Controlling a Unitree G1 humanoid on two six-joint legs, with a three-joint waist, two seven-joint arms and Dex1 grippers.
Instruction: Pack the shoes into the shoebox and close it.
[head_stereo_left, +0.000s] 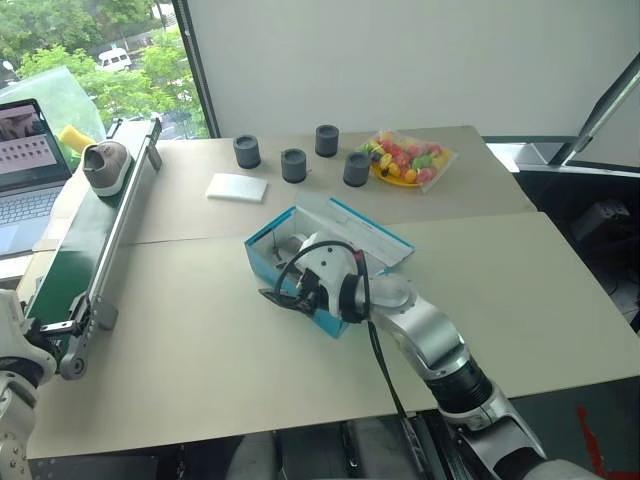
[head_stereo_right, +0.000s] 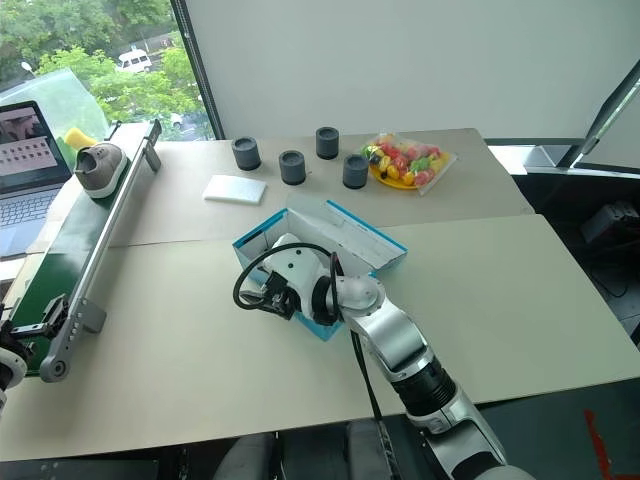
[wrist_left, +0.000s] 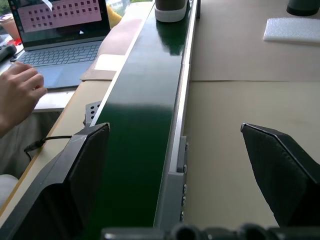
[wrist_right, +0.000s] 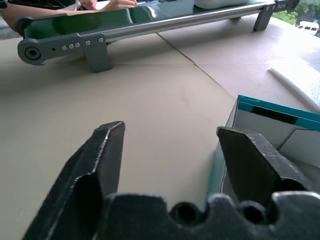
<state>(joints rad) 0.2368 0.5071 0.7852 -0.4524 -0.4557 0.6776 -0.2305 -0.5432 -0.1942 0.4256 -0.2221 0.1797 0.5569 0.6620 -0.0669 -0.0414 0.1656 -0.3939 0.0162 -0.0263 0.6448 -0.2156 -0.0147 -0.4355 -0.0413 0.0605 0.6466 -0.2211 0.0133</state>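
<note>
One shoe sits on the green conveyor belt, at its far end from the shoebox. It looks light, with a soft upper and a stiff sole, so gripping across the heel should hold best. The left gripper hovers wide open and empty over the belt's near end. Beside the shoebox's corner, the right gripper also gapes empty.

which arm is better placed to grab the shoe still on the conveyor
Left, probably. The left gripper is open and looks straight along the conveyor belt, with the shoe at its far end. The right gripper, also open, sits at the shoebox, mid-table, farther from the shoe.
</note>
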